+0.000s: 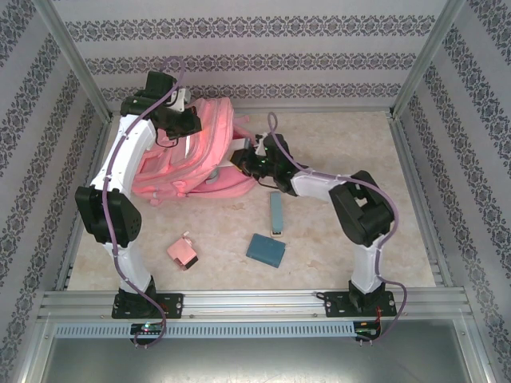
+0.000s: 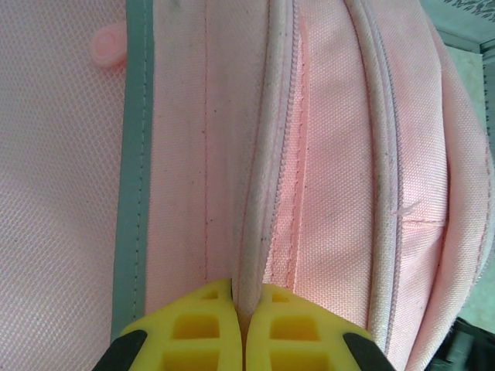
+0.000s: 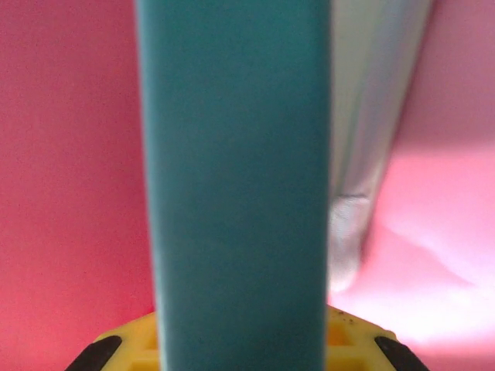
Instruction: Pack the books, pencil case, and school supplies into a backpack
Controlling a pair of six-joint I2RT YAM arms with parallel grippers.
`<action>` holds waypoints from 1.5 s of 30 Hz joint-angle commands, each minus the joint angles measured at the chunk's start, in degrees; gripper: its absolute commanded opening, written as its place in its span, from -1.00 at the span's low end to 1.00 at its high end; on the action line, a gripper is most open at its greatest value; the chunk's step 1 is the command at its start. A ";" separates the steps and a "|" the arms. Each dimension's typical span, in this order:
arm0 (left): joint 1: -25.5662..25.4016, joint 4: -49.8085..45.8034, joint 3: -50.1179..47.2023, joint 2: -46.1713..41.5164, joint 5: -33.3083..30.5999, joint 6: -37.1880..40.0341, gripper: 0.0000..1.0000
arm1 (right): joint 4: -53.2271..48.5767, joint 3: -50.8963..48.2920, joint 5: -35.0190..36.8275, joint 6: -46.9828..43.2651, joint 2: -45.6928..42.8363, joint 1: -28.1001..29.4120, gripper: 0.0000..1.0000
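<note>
Teal slab [image 3: 236,185] sits in right jaws, inside backpack [image 3: 69,154].

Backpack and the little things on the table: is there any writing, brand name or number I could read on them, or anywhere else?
No readable text anywhere.
backpack: plain pink fabric, seams and a zip, no label visible.
teal object: blank face, blurred.
pink box, teal block, teal bar: too small to tell.
wallpaper: ornament, not letters.
</note>
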 commanded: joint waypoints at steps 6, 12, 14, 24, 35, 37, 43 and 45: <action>0.70 7.20 0.56 -3.08 5.98 -3.73 -1.00 | 0.41 17.35 3.14 3.32 12.96 4.13 -1.00; 0.66 7.40 0.28 -2.98 6.17 -3.50 -1.00 | -6.80 23.58 2.18 2.54 16.02 4.44 -0.39; 0.72 7.16 0.28 -2.98 5.99 -3.15 -1.00 | -12.08 23.12 3.36 -0.18 13.65 4.33 -0.16; 0.82 7.70 0.16 -2.15 6.57 -2.98 -1.00 | -22.94 19.79 2.78 -5.20 6.84 2.79 0.10; 0.90 8.57 -1.22 -2.23 7.26 -2.93 -1.00 | -24.16 16.62 2.62 -7.90 6.92 -0.03 -0.74; 0.92 8.72 -1.22 -2.29 7.39 -2.89 -1.00 | -24.02 17.74 1.83 -7.59 8.48 0.13 -0.91; 0.95 8.89 -1.84 -2.37 7.63 -3.22 -1.00 | -24.70 24.31 -0.28 -6.15 14.10 1.59 -1.00; 0.90 9.02 -1.96 -2.39 7.67 -3.33 -1.00 | -26.35 27.77 -0.57 -6.51 15.94 2.48 -0.98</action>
